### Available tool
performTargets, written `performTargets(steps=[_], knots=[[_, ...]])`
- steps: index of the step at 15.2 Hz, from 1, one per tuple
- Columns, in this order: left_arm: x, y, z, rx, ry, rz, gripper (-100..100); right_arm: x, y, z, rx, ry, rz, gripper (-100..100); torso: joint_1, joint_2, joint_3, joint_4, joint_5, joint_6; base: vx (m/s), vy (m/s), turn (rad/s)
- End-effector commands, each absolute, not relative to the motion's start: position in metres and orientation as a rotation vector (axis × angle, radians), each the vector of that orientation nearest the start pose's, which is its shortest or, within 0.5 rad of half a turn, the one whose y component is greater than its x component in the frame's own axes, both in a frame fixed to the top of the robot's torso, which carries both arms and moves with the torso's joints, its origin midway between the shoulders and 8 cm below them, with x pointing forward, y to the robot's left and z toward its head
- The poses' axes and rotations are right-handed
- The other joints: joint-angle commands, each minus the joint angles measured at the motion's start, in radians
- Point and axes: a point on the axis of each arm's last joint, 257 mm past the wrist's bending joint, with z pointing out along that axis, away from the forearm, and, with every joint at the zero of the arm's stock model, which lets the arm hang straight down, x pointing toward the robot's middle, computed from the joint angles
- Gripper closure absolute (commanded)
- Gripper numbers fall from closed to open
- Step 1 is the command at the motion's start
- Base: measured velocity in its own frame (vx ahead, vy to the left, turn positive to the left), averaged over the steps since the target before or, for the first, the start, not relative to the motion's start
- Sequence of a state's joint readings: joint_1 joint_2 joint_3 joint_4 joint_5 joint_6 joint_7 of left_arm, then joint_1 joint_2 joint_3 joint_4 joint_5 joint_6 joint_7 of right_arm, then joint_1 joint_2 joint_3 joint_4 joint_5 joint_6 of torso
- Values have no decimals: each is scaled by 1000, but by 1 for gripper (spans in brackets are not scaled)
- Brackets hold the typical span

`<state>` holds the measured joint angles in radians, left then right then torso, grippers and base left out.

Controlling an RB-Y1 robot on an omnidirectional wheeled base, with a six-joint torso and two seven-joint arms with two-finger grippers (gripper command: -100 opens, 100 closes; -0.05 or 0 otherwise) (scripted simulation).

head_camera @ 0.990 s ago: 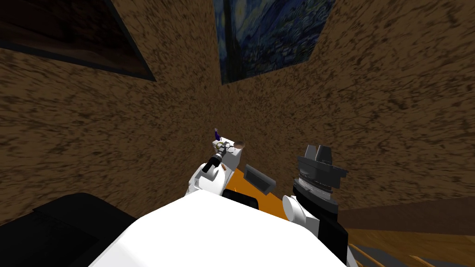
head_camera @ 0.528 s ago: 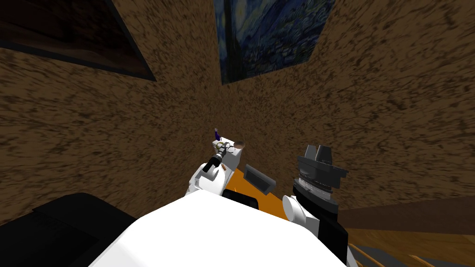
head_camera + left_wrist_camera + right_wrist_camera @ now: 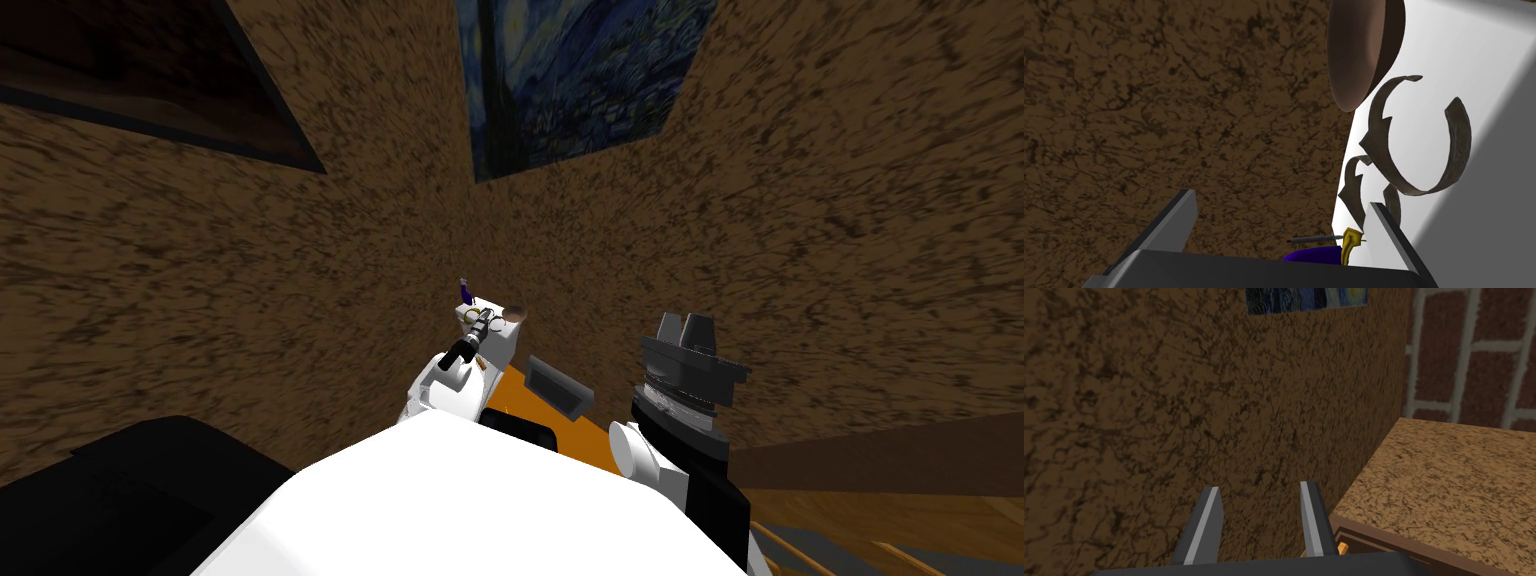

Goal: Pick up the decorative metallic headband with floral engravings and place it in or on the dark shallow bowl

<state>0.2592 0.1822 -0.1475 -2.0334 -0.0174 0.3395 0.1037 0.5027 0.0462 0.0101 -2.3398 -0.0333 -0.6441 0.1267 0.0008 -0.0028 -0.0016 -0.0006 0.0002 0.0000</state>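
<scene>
The left pincer (image 3: pixel 1281 200) is reaching out over a small white desk (image 3: pixel 501 346) that is standing against the mottled brown wall (image 3: pixel 250 270). Its two fingers are spread wide and are gripping nothing. The headband (image 3: pixel 1424 145), an open curved strip of tarnished grey-brown metal, is lying on the desk top. It is sitting just past the tip of one finger (image 3: pixel 1391 232), outside the gap between the two. A second curved band (image 3: pixel 1352 184) of the same look is lying nearer that finger.

The dark shallow bowl (image 3: pixel 1356 50) is sitting farther along the desk top at its right end, just beside the headband; I cannot tell whether they are touching. A purple bottle (image 3: pixel 466 294) with a yellow band beside it is standing at the desk's far left corner, close under the pincer.

The right pincer (image 3: pixel 685 330) is hanging well off to the right, away from the desk. Its fingers are standing a narrow gap apart and are pinching nothing.
</scene>
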Motion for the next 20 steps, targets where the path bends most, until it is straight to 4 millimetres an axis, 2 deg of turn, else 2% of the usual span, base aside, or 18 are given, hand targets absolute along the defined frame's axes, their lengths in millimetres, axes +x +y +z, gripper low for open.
performTargets(steps=[1,20], knots=[[467,217,-222,-1259,1431,-1127,-100,302,-279,74,511,437,1243,0,0,0,0,0,0,0,34,10,-39],[439,212,-300,-1513,1621,-993,-100,302,-279,74,511,437,1243,0,0,-1,0,0,0,0,28,8,-34]])
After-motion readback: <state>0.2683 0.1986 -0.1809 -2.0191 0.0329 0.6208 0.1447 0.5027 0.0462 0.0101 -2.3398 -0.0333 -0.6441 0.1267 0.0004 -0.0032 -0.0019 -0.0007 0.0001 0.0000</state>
